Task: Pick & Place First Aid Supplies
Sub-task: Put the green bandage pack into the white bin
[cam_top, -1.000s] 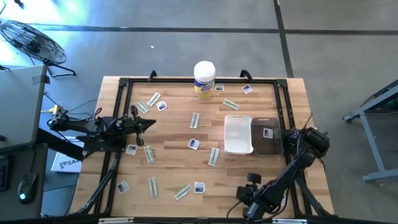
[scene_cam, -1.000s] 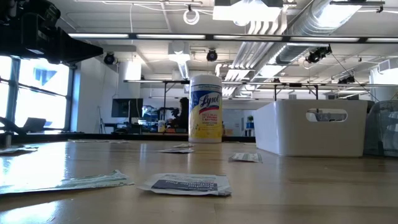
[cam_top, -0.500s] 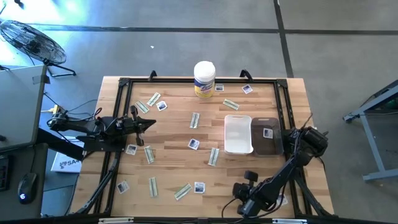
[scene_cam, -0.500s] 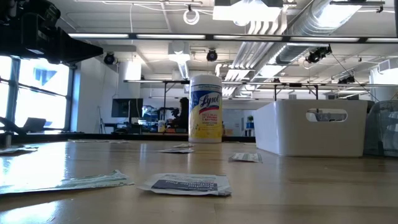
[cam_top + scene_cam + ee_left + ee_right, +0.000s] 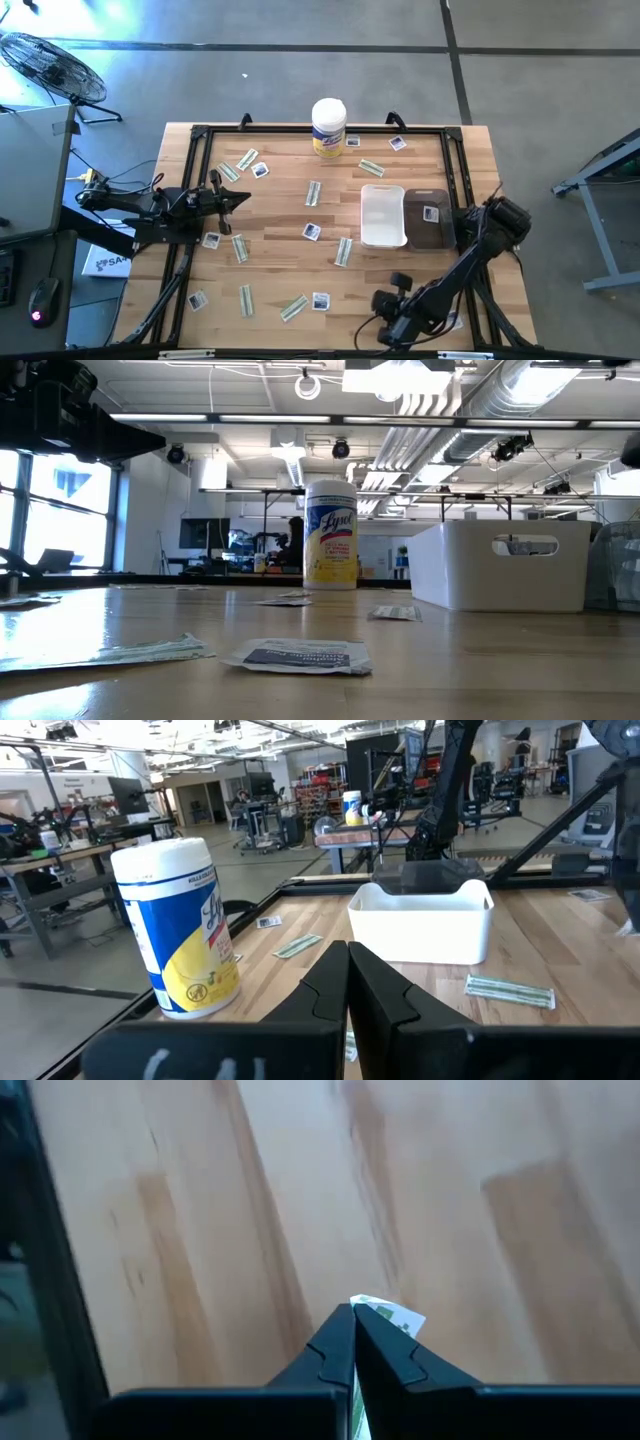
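The right end effector [image 5: 354,1330] was clamped on a green-white packet [image 5: 392,1316], which stuck out just beyond its fingertips. The white tray [image 5: 383,214] lay well ahead of it across the worktop [image 5: 280,215]. The left end effector [image 5: 347,982] rested closed, empty.

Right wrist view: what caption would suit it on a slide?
The right hand, shut on a green-white strip packet, above the wooden table.

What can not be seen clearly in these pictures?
- Strip held by the right end effector: the fingers hide all but its tip in the right wrist view.
- Packet in the dark bin: too small in the high view to read.
- White bin: its wall hides its inside in the low view.
- Left end effector: shut, the table under it hidden.
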You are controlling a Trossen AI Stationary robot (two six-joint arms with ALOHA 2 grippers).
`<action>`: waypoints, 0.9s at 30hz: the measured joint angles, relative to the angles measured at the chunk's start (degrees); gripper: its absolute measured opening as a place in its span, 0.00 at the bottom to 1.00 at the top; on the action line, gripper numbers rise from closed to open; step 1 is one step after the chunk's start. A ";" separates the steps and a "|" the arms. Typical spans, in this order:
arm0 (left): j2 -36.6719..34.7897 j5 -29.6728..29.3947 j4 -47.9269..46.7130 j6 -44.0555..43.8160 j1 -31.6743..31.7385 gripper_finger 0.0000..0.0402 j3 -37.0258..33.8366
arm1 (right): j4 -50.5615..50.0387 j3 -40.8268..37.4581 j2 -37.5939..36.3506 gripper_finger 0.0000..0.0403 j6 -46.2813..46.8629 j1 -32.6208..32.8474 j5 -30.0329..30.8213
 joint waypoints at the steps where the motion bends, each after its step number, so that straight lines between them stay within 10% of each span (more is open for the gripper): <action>1: 0.00 0.00 -0.02 0.00 0.00 0.00 0.00 | 0.03 0.00 -0.93 0.00 -0.17 -0.22 1.09; 13: 0.01 0.00 -0.02 0.00 0.00 0.00 0.02 | -4.93 0.04 -14.62 0.00 -2.76 -12.65 17.57; 27: 0.02 0.00 -0.02 0.00 -0.01 0.00 0.00 | -13.07 -5.65 -16.71 0.00 -9.12 -40.11 13.28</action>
